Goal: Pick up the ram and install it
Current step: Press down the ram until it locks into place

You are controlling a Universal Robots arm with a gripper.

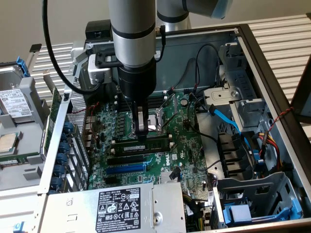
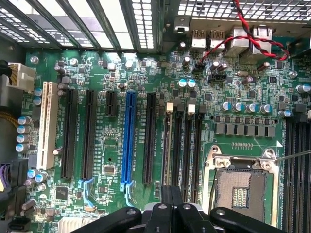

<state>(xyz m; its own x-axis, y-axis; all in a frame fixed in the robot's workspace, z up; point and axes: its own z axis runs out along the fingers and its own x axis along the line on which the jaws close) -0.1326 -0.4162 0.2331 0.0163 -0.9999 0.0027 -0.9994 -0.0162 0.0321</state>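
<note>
The ram (image 1: 146, 144) is a long dark-green stick with a whitish label. It stands on edge in a memory slot on the green motherboard (image 1: 187, 145), just in front of the CPU socket (image 1: 158, 121). My gripper (image 1: 141, 133) hangs straight down over it with its fingers shut, the tips at the stick's upper edge, near the middle of its length. In the wrist view the ram (image 2: 167, 145) appears edge-on, running out from under my gripper (image 2: 171, 195). I cannot tell whether the tips pinch the edge or only rest on it.
Empty black memory slots (image 2: 187, 145) lie beside the ram, then the open CPU socket (image 2: 240, 191). A long blue expansion slot (image 2: 129, 136) and black slots sit on the other side. Red-black wires (image 2: 243, 41), a blue cable (image 1: 226, 119) and the power supply (image 1: 116, 208) crowd the case.
</note>
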